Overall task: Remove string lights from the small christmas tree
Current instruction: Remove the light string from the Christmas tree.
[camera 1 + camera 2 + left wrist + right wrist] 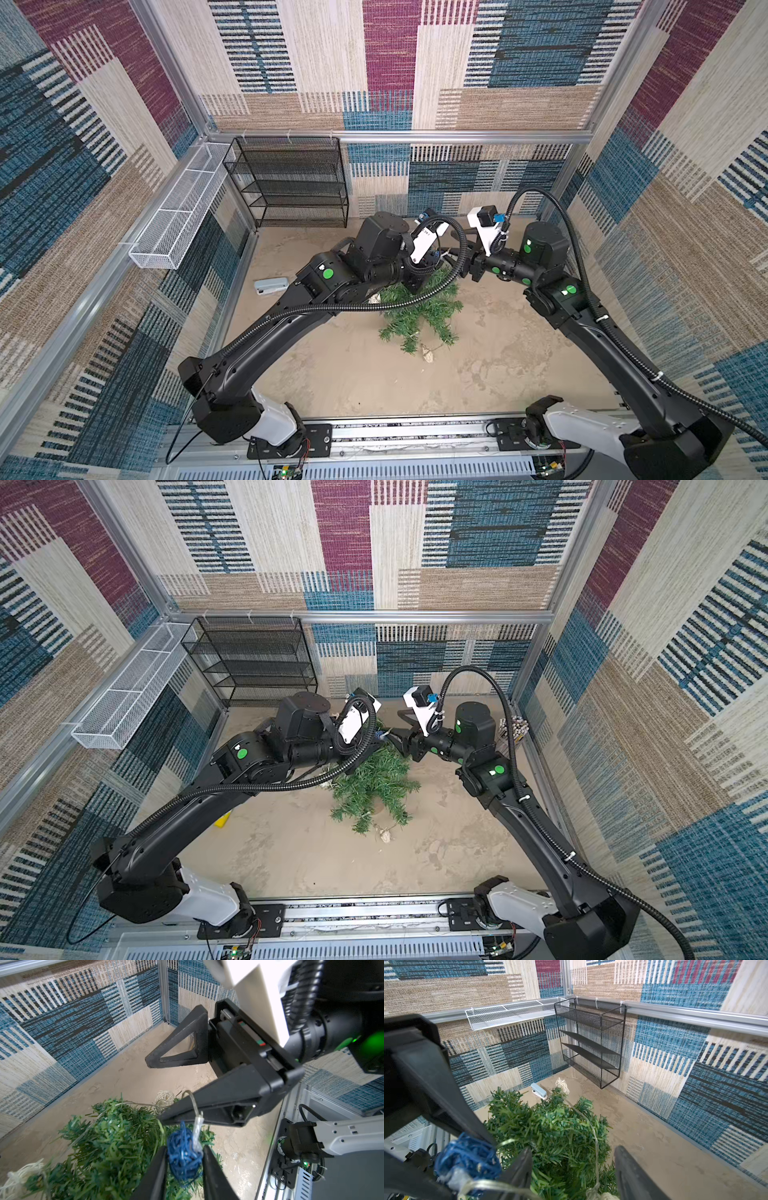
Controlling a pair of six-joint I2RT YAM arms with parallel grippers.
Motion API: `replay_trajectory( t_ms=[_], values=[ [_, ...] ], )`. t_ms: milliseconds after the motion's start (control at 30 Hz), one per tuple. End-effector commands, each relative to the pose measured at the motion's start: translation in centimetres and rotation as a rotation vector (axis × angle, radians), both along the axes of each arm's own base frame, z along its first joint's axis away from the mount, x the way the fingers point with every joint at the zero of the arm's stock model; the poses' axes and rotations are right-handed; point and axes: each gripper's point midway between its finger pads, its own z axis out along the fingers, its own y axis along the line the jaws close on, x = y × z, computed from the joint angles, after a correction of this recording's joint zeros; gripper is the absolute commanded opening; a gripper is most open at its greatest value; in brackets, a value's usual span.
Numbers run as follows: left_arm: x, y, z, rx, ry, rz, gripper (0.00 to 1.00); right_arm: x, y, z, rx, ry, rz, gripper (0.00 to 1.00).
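Meeting above the far side of the small christmas tree (419,309), the two arms bring their hands almost tip to tip. The tree stands on the sandy counter (340,374) toward its far edge, roughly midway between the side edges, with the string lights (195,1109) draped over its needles.

In the left wrist view the left hand (185,1159) clasps a dark blue ball (184,1157) of the strand between its two fingers, narrowly parted to the ball's width. From that ball the pale wire loops upward and over the nearer finger of the right hand (153,1091), which sits just beyond and above the ball. The right hand's jaws stand partly open with nothing between them that I can make out, so it looks released; whether the wire merely rests on its finger or presses against it is hard to tell.

In the right wrist view the wire (596,1147) runs on from the blue ball across the crown of the tree, its line heading away toward the counter's far left corner, where a cream ball (562,1084) sits on a branch tip. Another cream ball (427,354) lies on the counter just at the near side of the tree.

My judgement: the left hand holds the strand's end, the right is only close by, and the coming move turns on lifting it up and away from the branches along the wire's run.
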Motion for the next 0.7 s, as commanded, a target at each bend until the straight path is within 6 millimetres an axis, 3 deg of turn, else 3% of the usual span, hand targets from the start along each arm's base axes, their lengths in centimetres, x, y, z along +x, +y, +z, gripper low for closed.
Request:
replay_trajectory(
  t_ms=[0, 100, 467, 667],
  values=[
    [-0.1, -0.4, 0.6, -0.007, -0.027, -0.031, 0.32, -0.2, -0.6, 3.2, 0.094, -0.113, -0.035, 0.49],
    [-0.2, -0.7, 0.7, -0.018, -0.024, -0.044, 0.35, -0.3, -0.8, 3.7, 0.119, -0.124, -0.042, 0.38],
    [-0.1, -0.7, 1.0, -0.036, -0.032, -0.034, 0.36, 0.5, -0.2, 3.2, 0.123, -0.108, -0.025, 0.18],
    [0.4, 1.4, 2.3, -0.063, -0.083, 0.043, 0.50, 1.3, -1.0, 3.0, 0.121, -0.093, -0.066, 0.13]
  ],
)
